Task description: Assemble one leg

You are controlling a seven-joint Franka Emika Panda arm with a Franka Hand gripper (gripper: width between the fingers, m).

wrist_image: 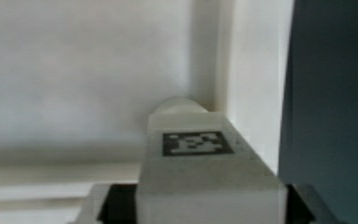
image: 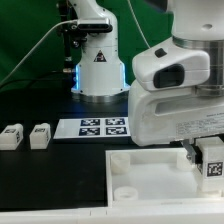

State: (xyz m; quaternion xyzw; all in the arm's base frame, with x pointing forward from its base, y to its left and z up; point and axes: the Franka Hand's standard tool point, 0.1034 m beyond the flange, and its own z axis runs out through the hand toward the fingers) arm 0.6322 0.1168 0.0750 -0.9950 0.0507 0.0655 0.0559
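Wrist view — pincer (wrist_image: 206, 203) grips leg (wrist_image: 201, 150) at panel (wrist_image: 87, 80) edge — table (wrist_image: 336, 90) beyond.

The leg (wrist_image: 202, 170) looks smooth matt white plastic, its tag (wrist_image: 197, 143) printed black. The panel (image: 145, 165) is matt white too; the arm's shell (image: 175, 65) looks glossy.

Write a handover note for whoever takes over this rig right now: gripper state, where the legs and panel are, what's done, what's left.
Gripper: shut on the leg, tag facing the wrist camera.
The leg stands at a corner of the white panel, on the exterior view's right.
Two more legs lie on the table at the exterior view's left, beside the marker board.
Done: one leg gripped and at the panel's corner.
Left: seat it and release. Whether it already sits in its socket cannot be told.
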